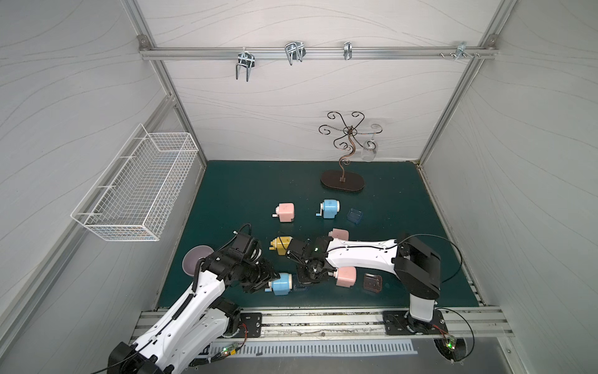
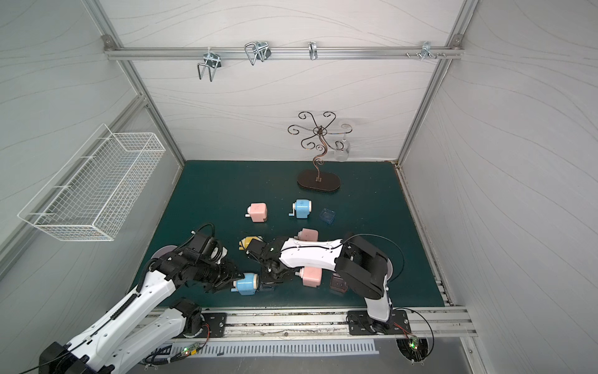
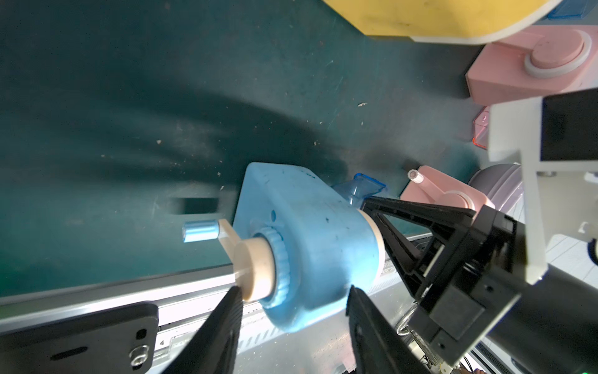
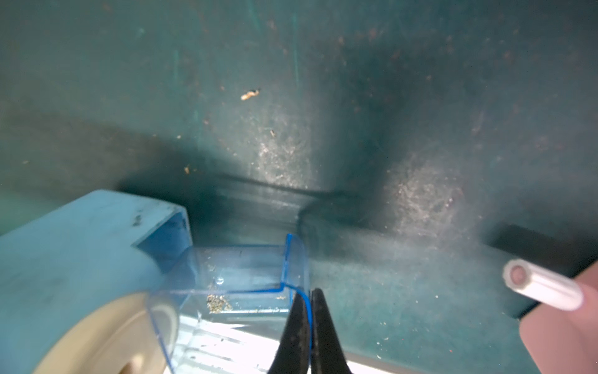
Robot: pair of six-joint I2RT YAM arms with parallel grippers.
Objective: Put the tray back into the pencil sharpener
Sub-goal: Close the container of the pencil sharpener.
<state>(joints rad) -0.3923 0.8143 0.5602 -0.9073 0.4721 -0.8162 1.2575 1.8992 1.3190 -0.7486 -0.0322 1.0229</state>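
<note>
Top views both show our left arm (image 1: 207, 286) reaching low over the tabletop (image 1: 246, 194), its jaws bracing the blue sharpener (image 1: 281, 284) while the right arm (image 1: 359, 255) folds in from the opposite side. Left wrist view: the jaws stand partly apart, gripping the sharpener's rounded body, seemingly to steady it. Right wrist view: the jaws pinch tight on the end wall of the clear blue tray (image 4: 233, 278), whose far end sits at the sharpener's opening; we judge insertion unfinished.
</note>
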